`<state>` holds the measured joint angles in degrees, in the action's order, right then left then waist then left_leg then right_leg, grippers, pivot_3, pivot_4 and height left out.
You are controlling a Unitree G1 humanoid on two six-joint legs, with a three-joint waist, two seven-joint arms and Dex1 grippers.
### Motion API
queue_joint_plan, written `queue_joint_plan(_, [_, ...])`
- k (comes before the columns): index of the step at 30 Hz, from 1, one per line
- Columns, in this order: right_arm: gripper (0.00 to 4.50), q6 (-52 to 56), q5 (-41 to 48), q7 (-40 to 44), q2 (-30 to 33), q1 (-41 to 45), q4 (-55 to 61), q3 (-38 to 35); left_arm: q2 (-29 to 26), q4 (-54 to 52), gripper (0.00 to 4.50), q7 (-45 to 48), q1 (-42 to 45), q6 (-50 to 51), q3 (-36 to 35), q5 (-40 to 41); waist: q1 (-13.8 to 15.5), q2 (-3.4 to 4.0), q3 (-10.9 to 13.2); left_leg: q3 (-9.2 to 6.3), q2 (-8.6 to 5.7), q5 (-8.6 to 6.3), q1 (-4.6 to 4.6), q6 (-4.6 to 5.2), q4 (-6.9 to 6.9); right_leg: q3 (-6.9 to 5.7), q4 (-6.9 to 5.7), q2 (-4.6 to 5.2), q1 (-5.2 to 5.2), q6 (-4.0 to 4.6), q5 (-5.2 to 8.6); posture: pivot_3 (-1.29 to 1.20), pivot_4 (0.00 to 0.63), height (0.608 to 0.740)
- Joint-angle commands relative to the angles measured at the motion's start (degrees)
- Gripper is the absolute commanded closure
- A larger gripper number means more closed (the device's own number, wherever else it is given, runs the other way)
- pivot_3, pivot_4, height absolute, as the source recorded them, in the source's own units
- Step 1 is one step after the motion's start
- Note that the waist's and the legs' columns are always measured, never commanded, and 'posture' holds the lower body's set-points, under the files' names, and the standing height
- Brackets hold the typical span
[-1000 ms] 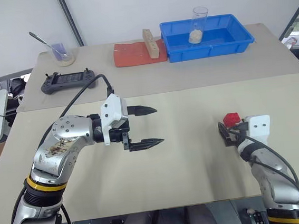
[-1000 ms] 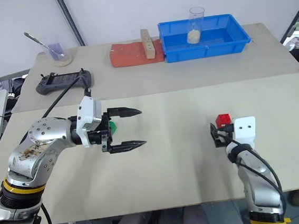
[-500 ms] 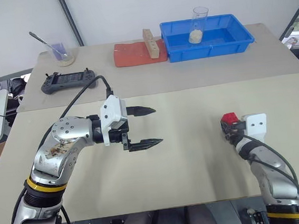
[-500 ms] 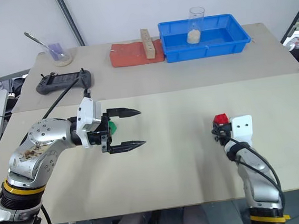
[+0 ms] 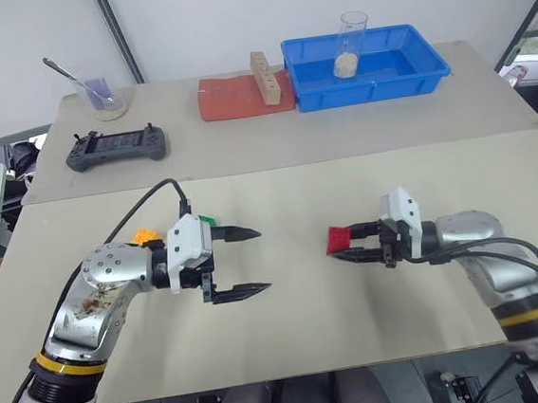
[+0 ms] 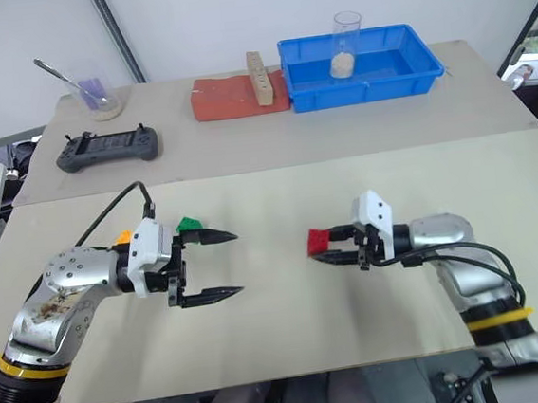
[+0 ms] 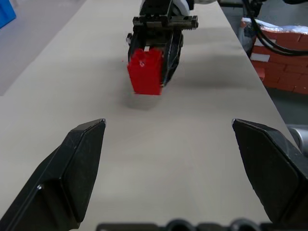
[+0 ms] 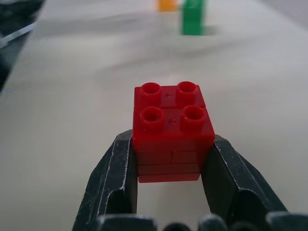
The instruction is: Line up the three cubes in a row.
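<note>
My right gripper [image 5: 348,249] points left over the middle of the near table and is shut on the red cube [image 5: 338,241], which it holds just above the surface. In the right wrist view the studded red cube [image 8: 169,130] sits clamped between both fingers. My left gripper [image 5: 263,258] faces it from the left, open wide and holding nothing, with a clear gap to the cube. The green cube [image 5: 207,222] rests on the table just behind the left gripper's body. Further left, partly hidden by the left arm, is the orange-yellow cube [image 5: 143,237].
On the far table stand a blue bin [image 5: 370,94] holding a glass [image 5: 354,41], a red pad [image 5: 233,100] with a tall wooden block [image 5: 266,76], a black controller [image 5: 116,147] and a cup with a spoon [image 5: 105,98].
My right gripper closed on the red cube, turned to point left and carried it from the right part toward the table's middle. The left gripper sank a little, staying open.
</note>
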<state>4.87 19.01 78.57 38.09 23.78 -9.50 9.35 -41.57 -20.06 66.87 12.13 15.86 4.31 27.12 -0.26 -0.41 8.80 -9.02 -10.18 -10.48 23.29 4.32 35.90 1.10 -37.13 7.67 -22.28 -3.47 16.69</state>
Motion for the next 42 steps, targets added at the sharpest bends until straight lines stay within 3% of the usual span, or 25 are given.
queue_joint_plan(1, [3.06,-11.79,-3.08,9.79,1.30,5.72,-13.04,1.10,-1.30,-4.80,0.00,-0.70,-3.35,-1.51,-2.44,0.33,-0.12,0.00,0.00,0.02,0.01,-0.03,-0.02,-0.05,0.02,0.03,0.04,-0.03,-0.01,0.01,-0.06,0.00,0.150,0.740])
queue_joint_plan(5, [3.06,-18.24,-4.96,13.71,0.77,10.14,-22.68,2.70,-1.37,-6.57,0.00,-1.86,-5.90,-1.48,-2.65,0.21,0.02,0.01,0.01,0.03,0.15,-0.10,-0.03,-0.20,0.01,0.05,0.03,-0.16,-0.02,0.08,-0.14,0.00,0.150,0.740])
queue_joint_plan(11, [3.06,-17.98,-5.12,13.92,-0.90,13.75,-27.99,4.45,-1.47,-7.96,0.00,-2.96,-7.62,-1.35,-2.55,0.09,-0.15,0.02,0.00,0.04,0.35,-0.05,-0.04,-0.27,-0.02,0.08,-0.01,-0.31,-0.03,0.25,-0.24,0.00,0.150,0.740])
queue_joint_plan(13, [2.03,-17.76,-5.28,13.92,-1.18,14.48,-28.67,4.53,-1.66,-8.41,0.00,-3.10,-7.85,-1.01,-2.62,0.35,-0.17,0.02,0.00,0.04,0.36,-0.05,-0.04,-0.28,-0.02,0.08,-0.01,-0.34,-0.04,0.27,-0.25,0.00,0.150,0.740])
queue_joint_plan(19, [0.03,-19.89,-6.08,13.92,0.47,15.96,-32.12,5.40,-1.89,-8.80,0.00,-3.11,-7.82,-0.44,-2.24,0.74,-0.02,0.03,0.01,0.04,0.35,-0.06,-0.04,-0.30,-0.01,0.08,-0.01,-0.35,-0.06,0.28,-0.25,0.00,0.150,0.740])
queue_joint_plan(24, [0.03,-18.75,-4.62,13.92,3.48,15.34,-30.74,4.89,-0.40,-7.80,0.00,-6.07,-9.18,0.13,-2.90,0.48,0.16,0.04,0.00,0.04,0.35,-0.11,-0.04,-0.40,0.00,0.09,-0.02,-0.35,-0.07,0.28,-0.26,0.00,0.150,0.740])
queue_joint_plan(28, [0.03,-13.82,-1.41,13.92,7.07,11.91,-22.23,1.93,2.83,-7.48,0.00,-13.09,-12.85,0.67,-5.20,-0.76,0.28,0.05,0.01,0.07,0.36,-0.16,-0.02,-0.45,-0.02,0.13,-0.03,-0.34,-0.08,0.28,-0.26,0.00,0.150,0.740])
queue_joint_plan(32, [0.03,2.16,6.61,6.45,9.75,6.90,0.81,-3.89,9.70,-6.74,0.00,-24.51,-19.68,-2.77,-7.03,-6.71,0.21,0.12,-0.01,0.23,0.46,-0.25,0.01,-0.45,-0.02,0.33,-0.01,-0.22,-0.10,0.29,-0.26,0.00,0.150,0.740])
queue_joint_plan(36, [0.03,21.86,16.66,-5.86,9.58,7.18,21.06,-7.63,17.36,-4.43,0.00,-35.23,-22.68,-5.22,-8.39,-11.66,0.93,0.12,-0.01,0.49,0.68,-0.38,0.06,-0.64,0.04,0.61,0.00,-0.29,-0.19,0.37,-0.31,0.00,0.150,0.740])
queue_joint_plan(42, [0.03,39.07,28.52,-21.89,2.96,14.47,31.09,-10.30,24.14,4.82,0.00,-44.73,-18.95,-9.53,-10.08,-16.13,2.46,0.06,0.01,0.65,0.73,-0.40,0.07,-0.68,0.10,0.73,0.02,-0.31,-0.19,0.36,-0.37,0.00,0.150,0.740])
